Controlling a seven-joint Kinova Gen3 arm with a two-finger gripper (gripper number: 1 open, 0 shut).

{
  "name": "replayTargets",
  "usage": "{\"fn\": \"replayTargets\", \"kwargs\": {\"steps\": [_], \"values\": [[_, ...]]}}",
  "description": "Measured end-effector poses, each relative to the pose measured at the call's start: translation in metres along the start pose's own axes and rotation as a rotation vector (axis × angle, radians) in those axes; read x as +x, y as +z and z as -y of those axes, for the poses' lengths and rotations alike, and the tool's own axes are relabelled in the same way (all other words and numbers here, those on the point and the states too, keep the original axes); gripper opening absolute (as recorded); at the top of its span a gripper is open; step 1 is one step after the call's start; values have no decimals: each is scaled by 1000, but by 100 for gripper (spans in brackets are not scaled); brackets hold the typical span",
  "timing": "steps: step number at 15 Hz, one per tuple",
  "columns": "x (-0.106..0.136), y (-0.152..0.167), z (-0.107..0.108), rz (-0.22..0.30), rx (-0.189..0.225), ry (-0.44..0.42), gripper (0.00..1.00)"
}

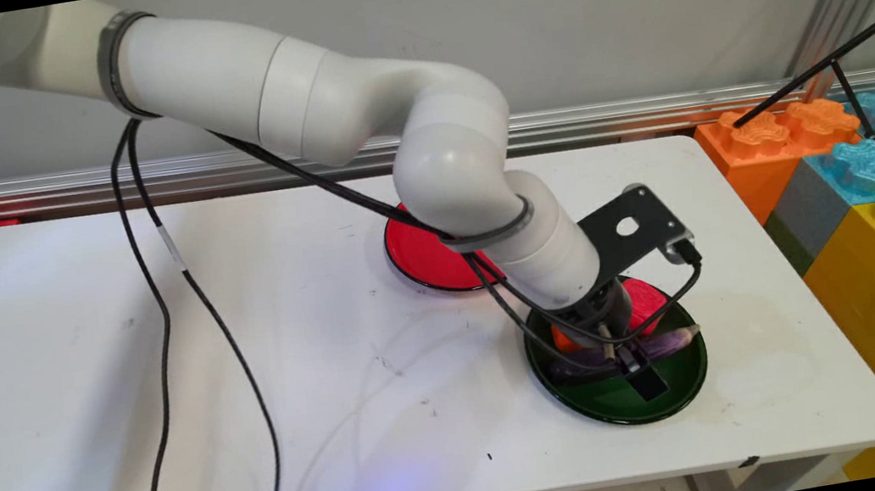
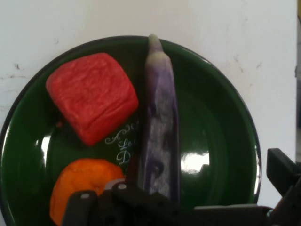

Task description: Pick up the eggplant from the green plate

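Eggplant (image 2: 160,127) lies across the middle of the green plate (image 2: 221,117), just beside a red block (image 2: 91,103) and an orange piece (image 2: 82,186). Claw (image 1: 628,356) low over it, spread wide astride it. Probably light, smooth, slippery; best taken mid-length.

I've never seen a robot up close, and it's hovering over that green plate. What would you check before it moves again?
1. Jaws open: ok, spread wide over the dark green round plate.
2. Long purple toy aubergine roughly centred below the jaws: ok.
3. Red spongy cube clear of the aubergine: cannot tell, they lie very close.
4. Orange round piece clear of the jaws: cannot tell, partly hidden.
5. Red round plate out of the way: ok, apart behind.
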Motion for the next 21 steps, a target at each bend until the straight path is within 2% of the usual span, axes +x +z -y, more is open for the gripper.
{"fn": "replayTargets", "kwargs": {"steps": [6, 14, 21], "values": [[-10, 10, 0, 3, 21, 9, 100], [-20, 30, 7, -17, 50, 30, 100], [-20, 39, 8, -40, 53, 52, 100]]}}
